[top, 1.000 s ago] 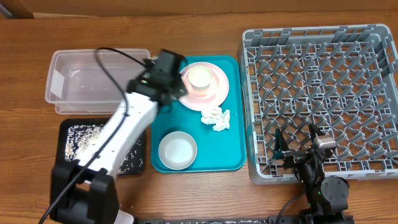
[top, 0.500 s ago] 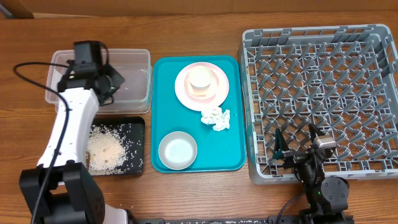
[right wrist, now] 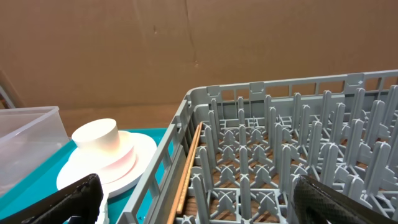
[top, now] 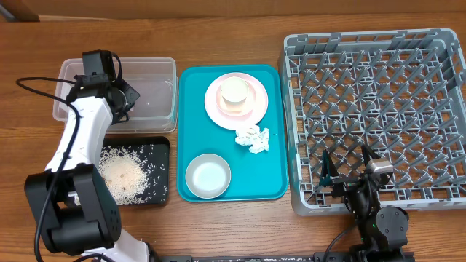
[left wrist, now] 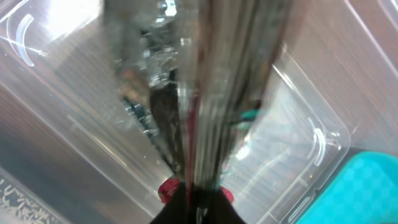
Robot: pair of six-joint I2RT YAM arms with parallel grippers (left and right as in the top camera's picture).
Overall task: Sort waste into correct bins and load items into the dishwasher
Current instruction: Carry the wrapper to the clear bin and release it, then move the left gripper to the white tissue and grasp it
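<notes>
My left gripper (top: 120, 98) hangs over the clear tub (top: 149, 73). In the blurred left wrist view it (left wrist: 198, 194) is shut on the red snack wrapper (left wrist: 166, 190), above the tub (left wrist: 298, 130). The black tray (top: 156, 191) holds rice scraps (top: 120, 175). On the teal tray (top: 273, 182) a white cup (top: 234, 90) sits on the pink plate (top: 251, 109), with the crumpled napkin (top: 253, 138) and a whitish bowl (top: 208, 175) nearer me. My right gripper (top: 344, 171) is open and empty at the grey dish rack's (top: 378, 102) front edge; the right wrist view shows it (right wrist: 196, 193) open, with the plate (right wrist: 134, 155) and cup (right wrist: 96, 135).
A thin wooden stick (right wrist: 186, 168) lies inside the rack (right wrist: 280, 155) along its left wall. Bare wooden table (top: 240, 29) runs behind the tub, tray and rack. The left arm's cable (top: 33, 84) loops left of the tub.
My left arm has swung from the plate on the teal tray leftward to above the clear tub, uncovering the black tray and its rice. The right arm has not moved.
</notes>
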